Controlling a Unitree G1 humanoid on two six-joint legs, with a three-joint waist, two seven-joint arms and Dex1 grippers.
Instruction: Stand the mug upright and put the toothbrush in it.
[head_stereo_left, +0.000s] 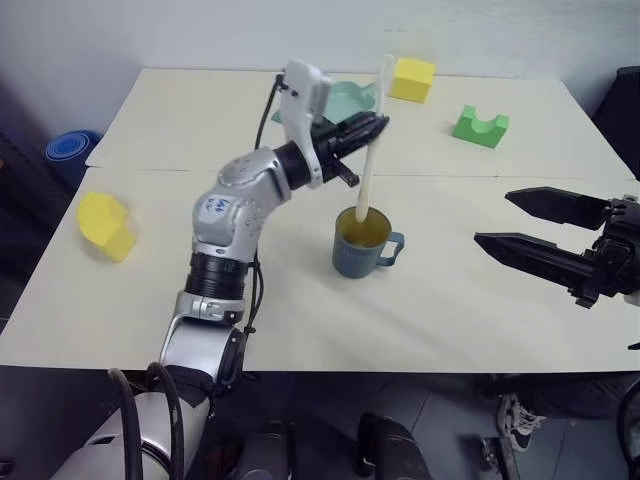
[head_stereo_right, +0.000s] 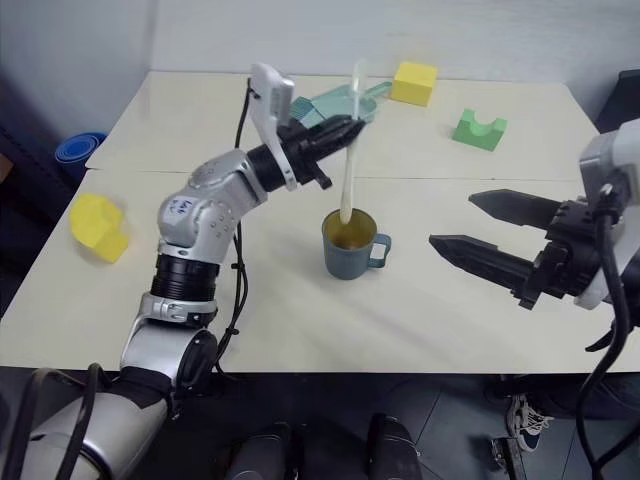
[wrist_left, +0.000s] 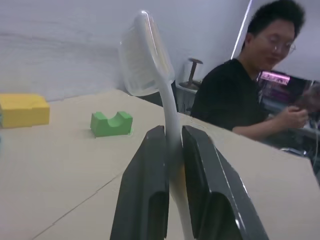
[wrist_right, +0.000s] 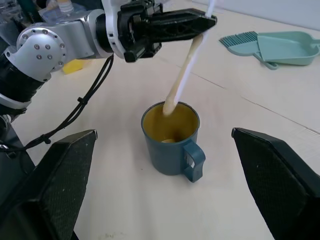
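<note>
Right wrist view: I see the mug (wrist_right: 172, 140) upright on the table (wrist_right: 250, 150).
Left gripper (head_stereo_left: 378, 127): pinching the toothbrush (head_stereo_left: 368, 170), handle end just above the mug.
Right gripper (head_stereo_left: 508, 222): spread, beside the mug.

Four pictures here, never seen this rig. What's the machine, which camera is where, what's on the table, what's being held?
It is a humanoid robot with two arms, each ending in a two-finger gripper. Two pictures come from a stereo camera on its head, looking down over the arms. The other two come from cameras on each wrist, looking along that gripper's fingers.

The left gripper is shut on the toothbrush, bristle head up, lower end just above the upright mug. The right gripper is open and holds nothing, beside the mug.

Also on the table: a yellow block, a green notched block, a yellow piece at the robot's left, and a teal dustpan with a brush. A person sits beyond the table.
</note>
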